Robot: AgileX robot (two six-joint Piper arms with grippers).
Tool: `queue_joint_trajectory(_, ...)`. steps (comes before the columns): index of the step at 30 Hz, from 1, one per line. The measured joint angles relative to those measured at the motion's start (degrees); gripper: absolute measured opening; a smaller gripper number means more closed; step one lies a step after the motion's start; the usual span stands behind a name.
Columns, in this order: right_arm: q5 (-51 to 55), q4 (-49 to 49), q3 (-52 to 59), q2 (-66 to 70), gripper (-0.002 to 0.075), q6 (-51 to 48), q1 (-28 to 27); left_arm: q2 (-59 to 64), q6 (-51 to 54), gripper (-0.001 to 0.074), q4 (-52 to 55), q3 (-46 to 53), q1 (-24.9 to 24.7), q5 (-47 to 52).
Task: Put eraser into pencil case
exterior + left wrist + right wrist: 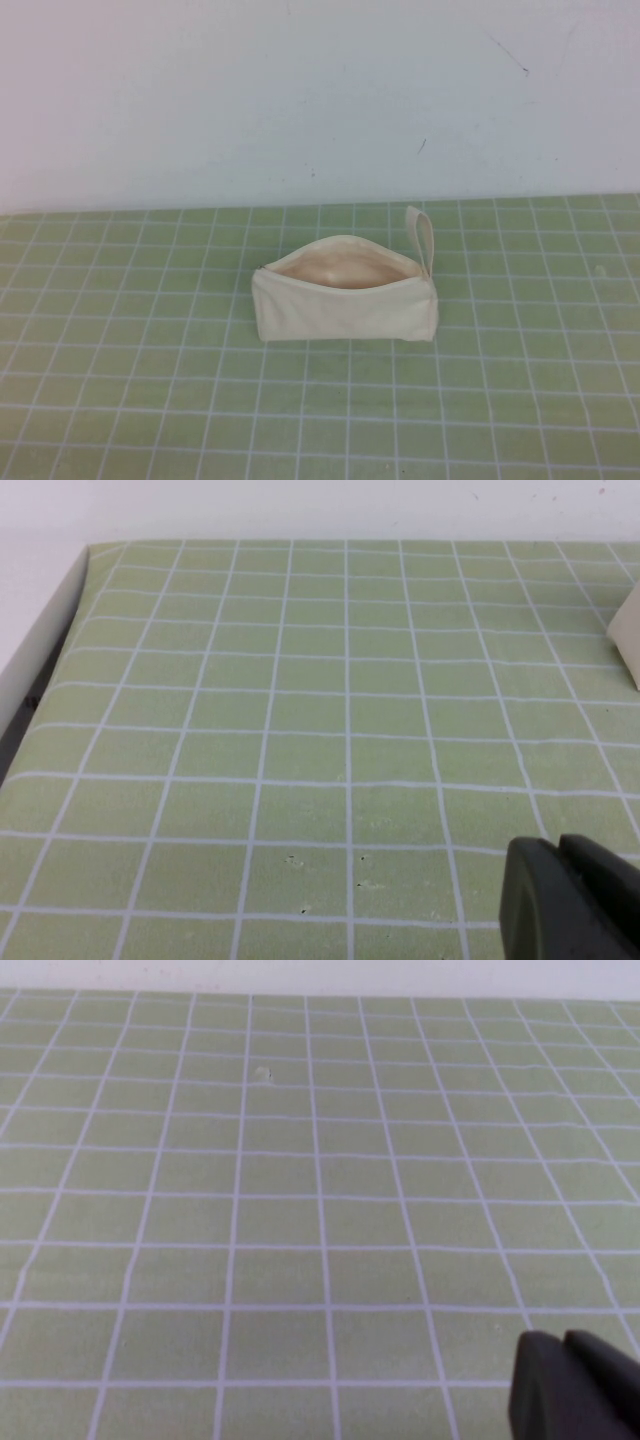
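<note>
The cream pencil case [345, 300] lies in the middle of the green grid mat, its zip mouth open toward the top and its loop strap [423, 240] at the right end. A corner of it shows in the left wrist view [628, 640]. The eraser is not visible in any view. My left gripper [558, 852] is shut and empty, low over the mat well left of the case. My right gripper [563, 1344] is shut and empty over bare mat. Neither arm shows in the high view.
The green grid mat [150, 380] covers the table up to a white wall [300, 90] at the back. The mat's left edge and a dark gap [30, 705] show in the left wrist view.
</note>
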Motion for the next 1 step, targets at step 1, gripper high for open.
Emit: queue_joint_trajectory(1,0.0,0.0,0.0,0.0,0.0,0.0,0.0,0.0,0.0,-0.0001,0.0,0.0,0.0,0.0)
